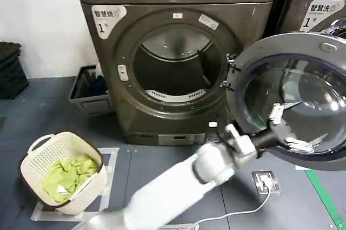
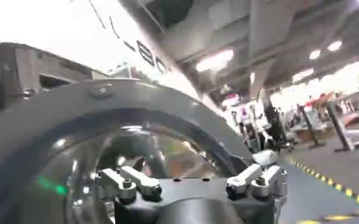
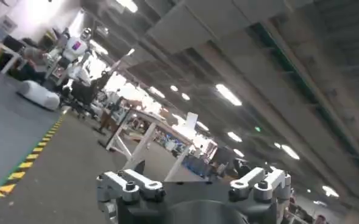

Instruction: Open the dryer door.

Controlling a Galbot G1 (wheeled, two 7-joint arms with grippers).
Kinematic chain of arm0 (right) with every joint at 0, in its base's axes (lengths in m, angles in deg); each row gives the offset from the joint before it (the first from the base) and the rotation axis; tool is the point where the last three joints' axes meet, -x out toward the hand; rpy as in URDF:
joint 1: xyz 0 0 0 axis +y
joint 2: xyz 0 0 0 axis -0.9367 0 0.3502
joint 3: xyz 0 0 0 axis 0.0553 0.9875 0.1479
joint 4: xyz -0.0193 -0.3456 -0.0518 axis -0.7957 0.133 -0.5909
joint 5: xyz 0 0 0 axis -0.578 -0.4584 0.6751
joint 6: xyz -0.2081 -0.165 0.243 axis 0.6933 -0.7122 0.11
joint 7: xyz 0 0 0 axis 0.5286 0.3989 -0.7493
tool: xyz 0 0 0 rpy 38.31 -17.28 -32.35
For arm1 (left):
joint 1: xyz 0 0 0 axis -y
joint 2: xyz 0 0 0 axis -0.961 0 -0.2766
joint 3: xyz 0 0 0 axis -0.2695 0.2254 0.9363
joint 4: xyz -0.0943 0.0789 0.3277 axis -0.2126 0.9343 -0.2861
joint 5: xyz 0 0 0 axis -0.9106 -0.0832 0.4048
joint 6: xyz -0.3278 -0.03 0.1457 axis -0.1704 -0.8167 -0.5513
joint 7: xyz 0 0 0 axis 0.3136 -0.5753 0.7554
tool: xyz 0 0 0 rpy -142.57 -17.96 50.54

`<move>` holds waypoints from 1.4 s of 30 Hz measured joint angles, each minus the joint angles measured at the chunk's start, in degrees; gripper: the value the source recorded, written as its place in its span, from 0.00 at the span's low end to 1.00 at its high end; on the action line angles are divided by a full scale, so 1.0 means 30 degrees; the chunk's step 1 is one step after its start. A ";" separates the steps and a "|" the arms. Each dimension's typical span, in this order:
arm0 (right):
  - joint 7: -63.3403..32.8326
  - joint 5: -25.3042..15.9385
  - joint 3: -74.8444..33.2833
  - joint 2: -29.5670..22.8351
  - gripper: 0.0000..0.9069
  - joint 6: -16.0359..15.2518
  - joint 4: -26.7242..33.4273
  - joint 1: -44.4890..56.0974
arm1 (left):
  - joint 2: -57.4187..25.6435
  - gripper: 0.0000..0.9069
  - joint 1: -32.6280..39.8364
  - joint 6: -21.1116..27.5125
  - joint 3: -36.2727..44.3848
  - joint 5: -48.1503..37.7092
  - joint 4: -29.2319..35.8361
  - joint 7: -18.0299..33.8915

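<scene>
Right now the left gripper sits against the inner face of the dryer door, its fingers spread and gripping nothing; the wrist view shows the same parted fingers before the glass bowl. That door stands swung wide to the right of the dryer, baring the round drum opening. Whether a fingertip actually touches the glass is hard to judge. The right gripper is parted too, aimed out into the hall.

The dryer door has a matt dark grey inner ring around glossy tinted glass, the dryer body looks like brushed dark metal, the laundry basket is cream perforated plastic holding soft green cloth.
</scene>
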 joint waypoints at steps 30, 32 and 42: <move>0.0888 0.0480 0.2098 0.1860 1.00 -0.0249 -0.1000 -0.1035 | -1.1986 1.00 -0.9445 0.3327 -1.1786 -0.4205 0.8240 0.1693; 0.1000 0.0474 0.2313 0.2068 1.00 -0.0230 -0.0974 -0.1143 | -1.2330 1.00 -1.0104 0.3912 -1.3032 -0.5071 0.8161 0.2376; 0.1390 0.0413 0.3282 0.2766 1.00 -0.0127 -0.0911 -0.1447 | -1.2611 1.00 -1.3225 0.8555 -1.9203 -1.0673 0.8779 0.6250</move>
